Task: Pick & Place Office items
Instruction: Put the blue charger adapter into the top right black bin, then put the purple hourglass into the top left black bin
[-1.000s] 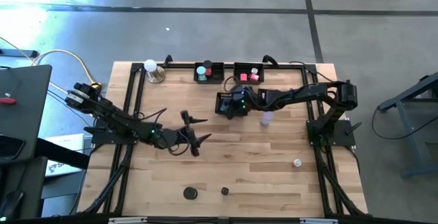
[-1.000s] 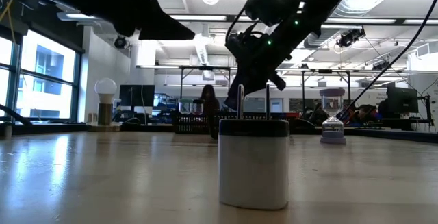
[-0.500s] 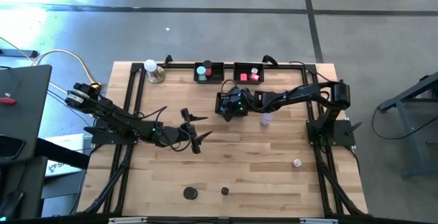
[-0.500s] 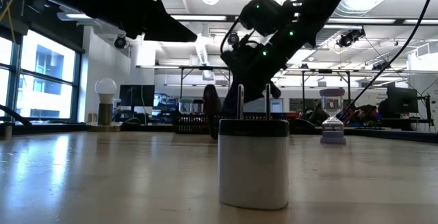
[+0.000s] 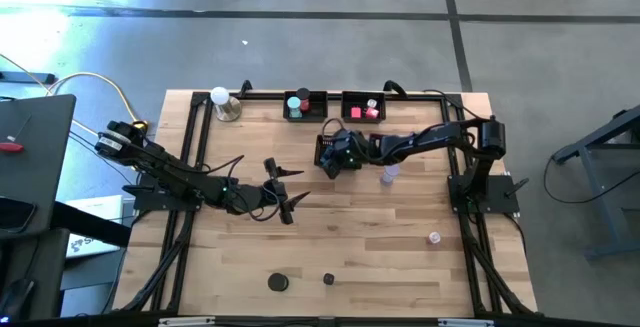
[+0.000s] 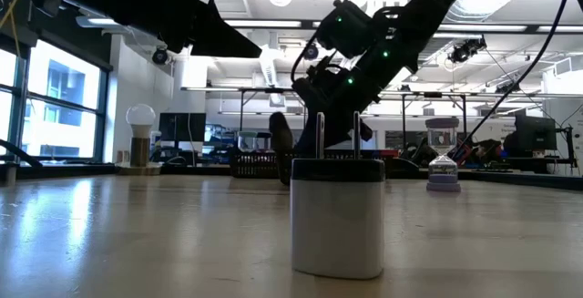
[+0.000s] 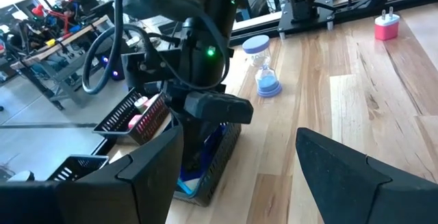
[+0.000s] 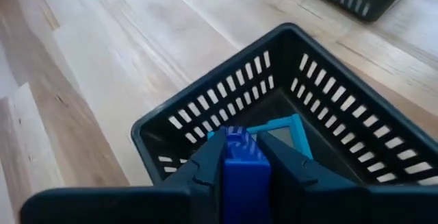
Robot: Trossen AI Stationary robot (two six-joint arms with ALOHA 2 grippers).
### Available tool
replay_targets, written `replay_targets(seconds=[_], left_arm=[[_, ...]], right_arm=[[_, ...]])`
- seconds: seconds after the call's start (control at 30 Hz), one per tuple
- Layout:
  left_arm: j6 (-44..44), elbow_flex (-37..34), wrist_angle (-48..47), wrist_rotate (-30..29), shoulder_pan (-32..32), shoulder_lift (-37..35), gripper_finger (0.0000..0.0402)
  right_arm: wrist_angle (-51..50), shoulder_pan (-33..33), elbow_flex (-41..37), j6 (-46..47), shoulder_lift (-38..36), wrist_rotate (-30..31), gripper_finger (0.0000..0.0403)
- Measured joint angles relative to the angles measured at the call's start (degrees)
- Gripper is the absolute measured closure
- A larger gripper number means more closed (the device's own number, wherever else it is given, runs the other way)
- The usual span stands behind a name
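A: Where is your right gripper [image 8: 243, 157]?

B: Over the black mesh tray [image 8: 356, 125] at mid-table, its fingers closed on a dark blue block [image 8: 241, 166]; a light blue piece [image 8: 280, 131] lies inside below.

A: And your left gripper [image 5: 283, 193]?

B: Well apart over bare wood, jaws spread wide, holding nothing

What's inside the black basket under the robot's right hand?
Inside the black mesh basket lies a light blue flat piece. The right gripper, holding a dark blue block, covers the rest.
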Motion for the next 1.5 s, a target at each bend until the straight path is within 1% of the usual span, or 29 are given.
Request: replay_targets(seconds=[0.23, 0.33, 0.43, 0.6, 0.7, 0.8, 0.97, 1.03, 1.1, 1.17, 1.23, 1.3, 1.5], left_arm=[[0.0, 0.0, 0.0, 0.0, 0.0, 0.0, 0.0126], [0.0, 0.0, -0.1, 0.0, 0.0, 0.0, 0.0126], [0.0, 0.0, -0.1, 0.0, 0.0, 0.0, 0.0126], [0.0, 0.0, -0.2, 0.0, 0.0, 0.0, 0.0126], [0.0, 0.0, -0.2, 0.0, 0.0, 0.0, 0.0126], [0.0, 0.0, -0.3, 0.0, 0.0, 0.0, 0.0126], [0.1, 0.0, -1.2, 0.0, 0.0, 0.0, 0.0126], [0.0, 0.0, -1.7, 0.0, 0.0, 0.0, 0.0126], [0.1, 0.0, -2.2, 0.0, -0.1, 0.0, 0.0126], [0.0, 0.0, -2.4, -0.1, -0.4, 0.0, 0.0126], [0.0, 0.0, -2.4, -0.1, -0.8, 0.0, 0.0126], [0.0, 0.0, -2.5, -0.1, -1.3, 0.0, 0.0126], [0.0, 0.0, -2.6, -0.1, -1.7, 0.0, 0.0126]], right_arm=[[0.6, 0.0, 0.0, 0.0, 0.0, -0.1, 0.0331], [0.7, 0.0, 0.0, -0.5, 0.0, 0.0, 0.0318], [0.7, 0.1, 0.0, -1.5, 0.0, 0.0, 0.029], [2.2, 0.1, 0.0, -2.1, 0.0, 0.4, 0.0227], [4.9, 0.0, 0.0, -6.9, -0.7, 0.3, 0.0201], [7.1, 0.4, 0.1, -11.6, -2.3, 1.5, 0.019], [6.3, 2.4, 0.0, -17.0, -7.2, 2.3, 0.0189], [3.7, 3.1, 0.0, -18.2, -10.0, 1.7, 0.019], [3.2, 4.4, 0.1, -19.1, -12.0, 1.8, 0.019], [-1.6, 5.3, 0.0, -19.5, -15.3, 1.8, 0.0191], [-4.1, 6.4, 0.1, -19.5, -18.4, 1.8, 0.0191], [-8.8, 7.2, 0.0, -19.0, -22.1, 1.8, 0.0191], [-17.6, 9.6, 0.0, -14.3, -30.5, 1.7, 0.0191]])
